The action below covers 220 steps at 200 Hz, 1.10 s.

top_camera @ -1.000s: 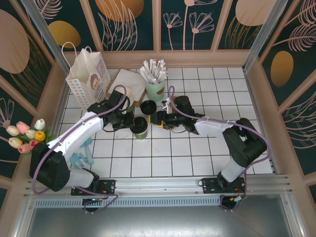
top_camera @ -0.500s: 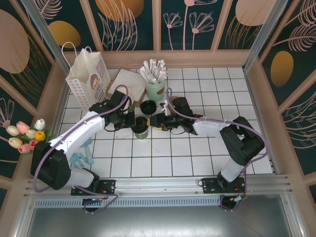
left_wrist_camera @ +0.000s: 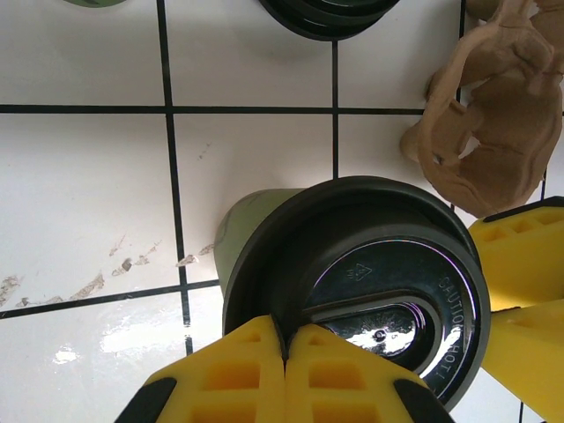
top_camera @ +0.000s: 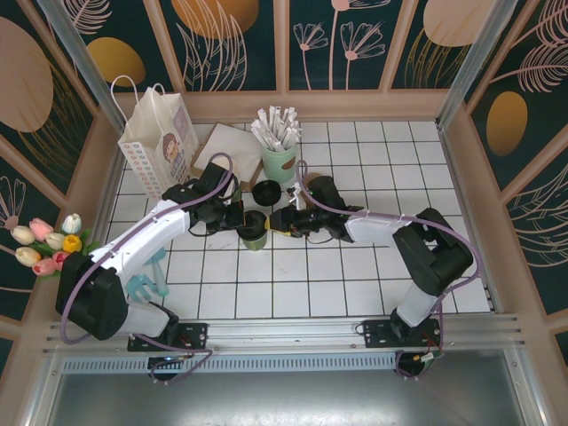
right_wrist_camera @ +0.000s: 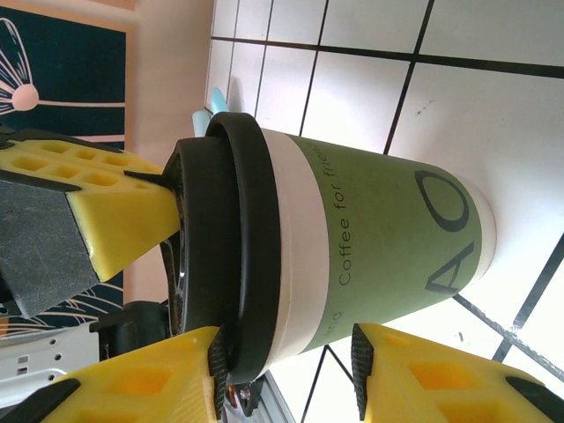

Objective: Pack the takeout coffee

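Observation:
The takeout coffee (top_camera: 254,229) is a green paper cup with a black lid, standing upright on the white tiles. My left gripper (top_camera: 238,217) is shut, and its yellow fingertips (left_wrist_camera: 256,352) rest on the near rim of the lid (left_wrist_camera: 379,291). My right gripper (top_camera: 275,222) is at the cup's right side. In the right wrist view the cup (right_wrist_camera: 388,238) lies just beyond that gripper (right_wrist_camera: 286,370). One pad (right_wrist_camera: 216,370) is against the lid's rim. The other pad stands off the green wall with floor showing between, so the jaws are open.
A white paper bag (top_camera: 160,133) stands at the back left. Behind the cup are a pale green cup of wrapped sticks (top_camera: 279,160), a stack of black lids (top_camera: 265,192) and a brown pulp carrier (left_wrist_camera: 493,123). Flowers (top_camera: 44,241) lie at the left wall.
My right gripper has stayed beside the cup and its jaws have narrowed. The left gripper and the cup have stayed put.

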### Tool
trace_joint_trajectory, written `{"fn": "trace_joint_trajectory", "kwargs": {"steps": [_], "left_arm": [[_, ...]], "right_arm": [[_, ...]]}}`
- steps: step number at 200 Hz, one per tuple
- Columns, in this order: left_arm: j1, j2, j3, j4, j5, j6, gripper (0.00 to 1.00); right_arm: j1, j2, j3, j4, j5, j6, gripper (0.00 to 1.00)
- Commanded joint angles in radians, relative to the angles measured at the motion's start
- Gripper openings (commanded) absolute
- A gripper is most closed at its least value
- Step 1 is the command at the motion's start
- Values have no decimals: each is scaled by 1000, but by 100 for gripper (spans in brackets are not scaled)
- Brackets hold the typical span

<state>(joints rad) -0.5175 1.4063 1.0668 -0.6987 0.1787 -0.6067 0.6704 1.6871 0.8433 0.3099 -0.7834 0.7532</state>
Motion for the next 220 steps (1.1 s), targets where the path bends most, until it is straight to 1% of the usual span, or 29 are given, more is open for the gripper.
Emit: {"fn": "trace_joint_trajectory", "kwargs": {"steps": [1, 61, 100, 117, 164, 188, 200, 212, 220], "left_arm": [[-14, 36, -19, -26, 16, 19, 0], [-15, 49, -57, -22, 6, 23, 0], [-16, 61, -88, -7, 5, 31, 0], [-15, 72, -147, 9, 7, 29, 0], [-16, 63, -213, 32, 1, 25, 0], [-16, 95, -266, 41, 7, 33, 0], [-16, 116, -274, 28, -5, 39, 0], [-16, 115, -257, 11, -21, 49, 0], [-16, 100, -230, 2, -30, 55, 0]], "right_arm": [[13, 18, 35, -51, 19, -41, 43], [17, 33, 59, -156, 59, -72, 41], [16, 48, 61, -246, 110, -88, 41], [15, 60, 65, -285, 130, -92, 40], [15, 78, 66, -352, 182, -103, 40], [15, 91, 56, -391, 218, -107, 39], [15, 86, 59, -391, 207, -106, 39], [12, 65, 77, -362, 163, -98, 41], [-1, 40, 86, -310, 116, -77, 43]]}}
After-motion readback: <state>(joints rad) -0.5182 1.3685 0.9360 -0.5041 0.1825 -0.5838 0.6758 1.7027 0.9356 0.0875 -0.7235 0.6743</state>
